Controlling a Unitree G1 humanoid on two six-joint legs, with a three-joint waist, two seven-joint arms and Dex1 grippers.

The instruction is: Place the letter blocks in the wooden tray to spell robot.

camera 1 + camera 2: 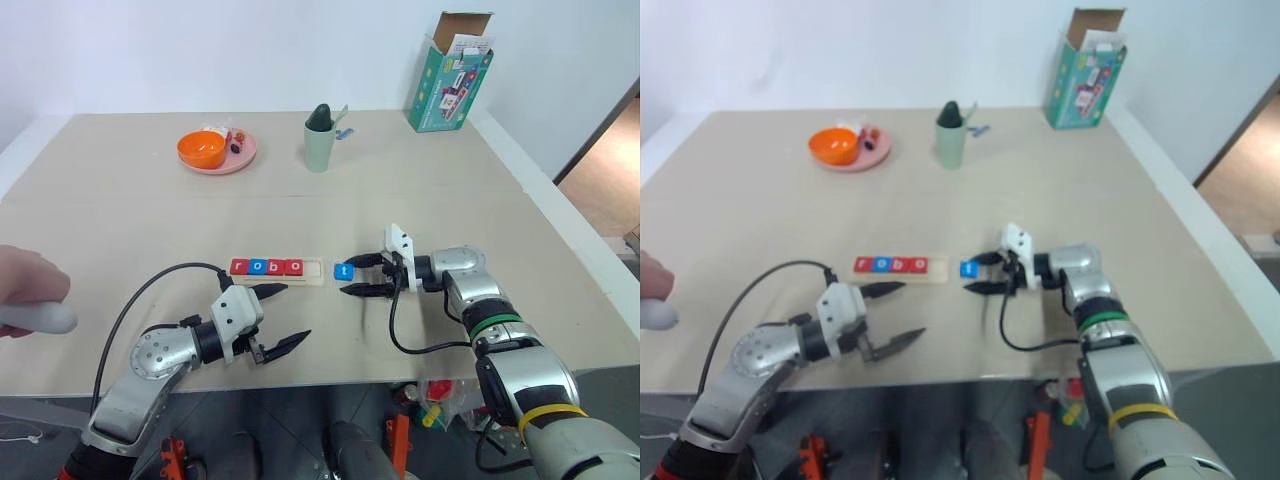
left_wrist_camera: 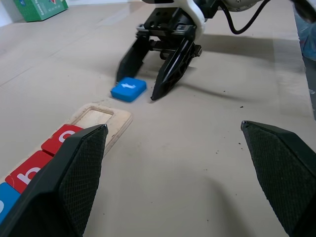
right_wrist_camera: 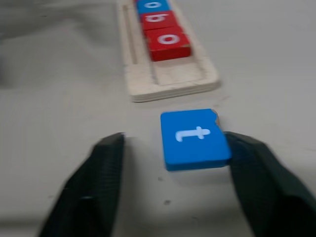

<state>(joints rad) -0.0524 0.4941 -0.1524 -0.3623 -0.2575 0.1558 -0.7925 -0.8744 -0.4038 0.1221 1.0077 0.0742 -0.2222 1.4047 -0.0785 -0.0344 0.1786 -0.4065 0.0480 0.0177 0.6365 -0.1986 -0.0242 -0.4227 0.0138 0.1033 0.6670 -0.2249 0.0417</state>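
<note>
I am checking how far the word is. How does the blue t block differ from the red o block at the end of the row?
The t block is blue; the o block is red. The t block lies on the table, just past the tray's end; the o block sits in the tray's groove. The t block lies between the right gripper's open fingers; the o block is clear of both grippers. Both are flat square tiles with white letters.
</note>
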